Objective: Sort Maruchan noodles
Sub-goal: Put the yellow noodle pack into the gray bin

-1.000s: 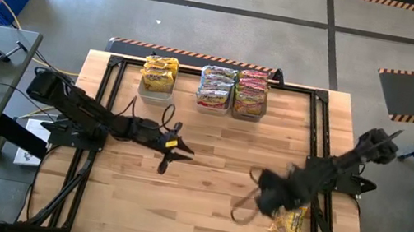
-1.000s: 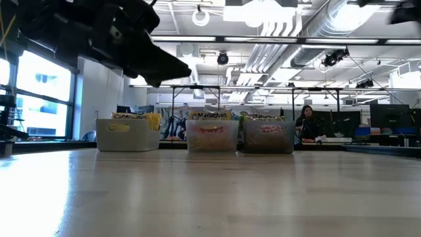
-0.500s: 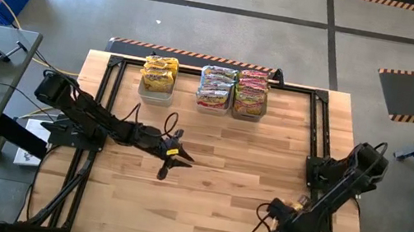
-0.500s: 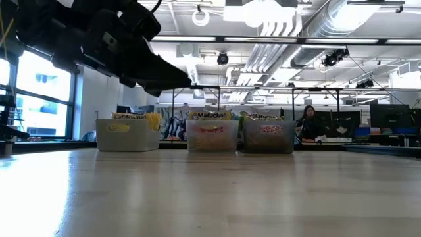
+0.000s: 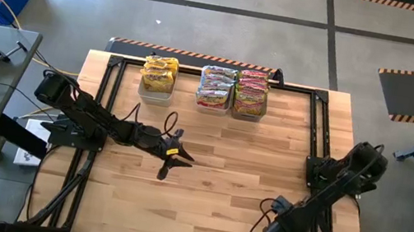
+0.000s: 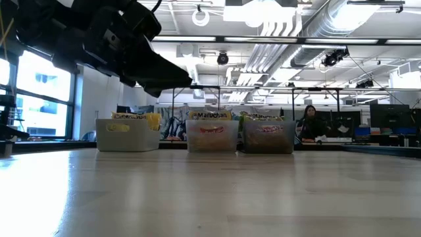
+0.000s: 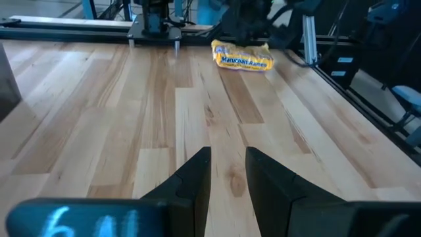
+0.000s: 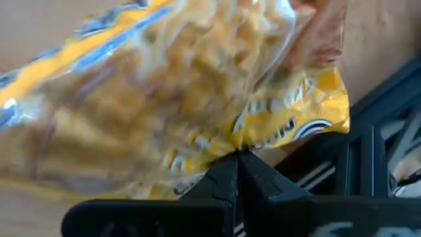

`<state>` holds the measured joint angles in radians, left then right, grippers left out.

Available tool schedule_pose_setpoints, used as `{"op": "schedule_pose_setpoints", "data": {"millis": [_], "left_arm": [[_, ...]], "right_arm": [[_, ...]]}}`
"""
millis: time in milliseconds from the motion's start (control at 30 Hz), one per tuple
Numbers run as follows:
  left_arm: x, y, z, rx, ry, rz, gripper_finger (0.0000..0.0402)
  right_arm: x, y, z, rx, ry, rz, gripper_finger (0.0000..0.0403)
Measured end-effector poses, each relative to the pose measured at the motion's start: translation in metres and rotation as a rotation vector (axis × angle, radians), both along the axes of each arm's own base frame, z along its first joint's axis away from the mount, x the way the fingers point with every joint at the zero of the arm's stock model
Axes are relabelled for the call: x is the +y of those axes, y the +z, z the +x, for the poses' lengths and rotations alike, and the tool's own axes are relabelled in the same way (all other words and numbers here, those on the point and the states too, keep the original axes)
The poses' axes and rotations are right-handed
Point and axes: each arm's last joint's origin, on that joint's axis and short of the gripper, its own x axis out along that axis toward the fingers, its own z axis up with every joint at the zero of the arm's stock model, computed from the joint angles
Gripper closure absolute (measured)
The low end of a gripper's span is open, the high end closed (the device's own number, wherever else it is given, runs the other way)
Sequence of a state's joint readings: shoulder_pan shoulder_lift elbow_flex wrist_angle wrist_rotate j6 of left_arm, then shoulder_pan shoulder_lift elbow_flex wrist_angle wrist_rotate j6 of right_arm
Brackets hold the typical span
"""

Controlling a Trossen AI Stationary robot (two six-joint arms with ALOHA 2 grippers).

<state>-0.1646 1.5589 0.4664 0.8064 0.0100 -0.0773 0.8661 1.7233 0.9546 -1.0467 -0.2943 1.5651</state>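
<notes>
At the table's right front edge, the right gripper (image 8: 238, 157) pinches a yellow noodle packet (image 8: 164, 99).

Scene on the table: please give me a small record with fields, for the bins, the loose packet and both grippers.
bins: three bins in a row at the table's far edge, each holding noodle packets
loose packet: yellow packet lying near the table's right front corner
right gripper: right gripper, shut on the yellow packet's edge
left gripper: left gripper, above mid-table, holding nothing, small gap between fingers
</notes>
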Motion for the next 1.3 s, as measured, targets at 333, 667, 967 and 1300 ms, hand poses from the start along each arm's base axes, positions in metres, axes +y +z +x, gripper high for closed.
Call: {"op": "schedule_pose_setpoints", "data": {"millis": [333,667,967,1300], "left_arm": [[0.000,0.001,0.000,-0.006,0.003,-0.011,0.0314],[-0.001,0.001,0.000,0.003,0.008,-0.056,0.0314],[-0.001,0.000,0.000,0.034,0.051,-0.194,0.0310],[-0.001,0.001,0.003,0.082,0.099,-0.336,0.0250]], "right_arm": [[-0.027,-0.006,0.020,-0.170,0.241,-0.135,0.0403],[-0.059,-0.008,0.083,-0.543,0.487,-0.231,0.0403],[-0.078,0.001,0.133,-0.838,0.717,-0.276,0.0403],[-0.085,-0.005,0.154,-0.918,0.850,-0.314,0.0403]]}}
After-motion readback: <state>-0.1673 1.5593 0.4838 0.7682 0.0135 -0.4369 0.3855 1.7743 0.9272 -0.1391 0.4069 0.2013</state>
